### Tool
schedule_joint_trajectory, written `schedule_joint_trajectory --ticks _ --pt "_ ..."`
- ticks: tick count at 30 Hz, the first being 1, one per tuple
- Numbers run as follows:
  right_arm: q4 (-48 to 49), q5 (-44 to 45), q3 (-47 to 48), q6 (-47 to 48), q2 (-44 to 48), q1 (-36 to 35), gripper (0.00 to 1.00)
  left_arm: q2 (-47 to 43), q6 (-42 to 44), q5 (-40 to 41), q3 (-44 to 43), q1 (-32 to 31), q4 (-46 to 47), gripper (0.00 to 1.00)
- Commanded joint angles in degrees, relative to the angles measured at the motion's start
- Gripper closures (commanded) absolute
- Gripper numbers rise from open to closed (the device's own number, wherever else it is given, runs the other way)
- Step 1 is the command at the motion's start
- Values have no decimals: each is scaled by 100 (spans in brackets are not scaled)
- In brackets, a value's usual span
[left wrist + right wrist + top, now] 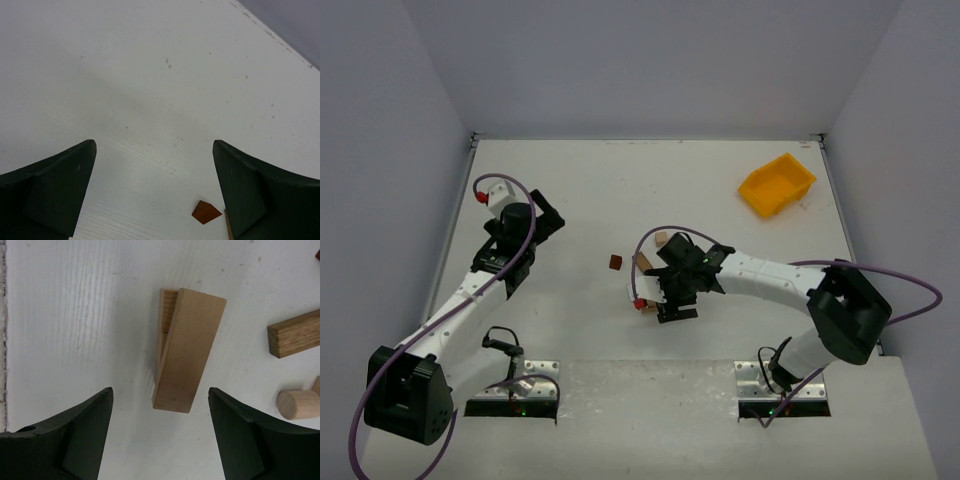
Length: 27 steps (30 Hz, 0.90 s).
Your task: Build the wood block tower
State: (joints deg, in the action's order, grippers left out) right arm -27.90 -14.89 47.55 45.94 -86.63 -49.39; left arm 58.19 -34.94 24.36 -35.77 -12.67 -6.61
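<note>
In the right wrist view a pale tan oblong block (189,352) lies tilted on top of a second tan block (168,305), on the white table. My right gripper (160,390) is open and empty, hovering over them with one jaw on each side. Another oblong block (295,333) and a small wooden cylinder (297,405) lie to the right. From above, the right gripper (665,295) is at the table's middle beside tan blocks (642,262). The dark reddish-brown block (614,262) lies just left of them. My left gripper (545,215) is open and empty; the reddish-brown block (206,212) shows near its right jaw.
A yellow plastic bin (776,185) stands at the back right of the table. One more tan block (661,239) lies just behind the right gripper. White walls close the table in on the left, back and right.
</note>
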Motion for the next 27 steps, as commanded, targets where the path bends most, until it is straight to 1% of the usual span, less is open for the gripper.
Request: schedule_joint_trajectory --ticks 1,27 --pt "671 248 60 -281 129 -18 23 -36 31 7 -62 36 222 0" --pt "958 597 -44 -197 12 -21 23 -98 33 14 -27 36 204 0"
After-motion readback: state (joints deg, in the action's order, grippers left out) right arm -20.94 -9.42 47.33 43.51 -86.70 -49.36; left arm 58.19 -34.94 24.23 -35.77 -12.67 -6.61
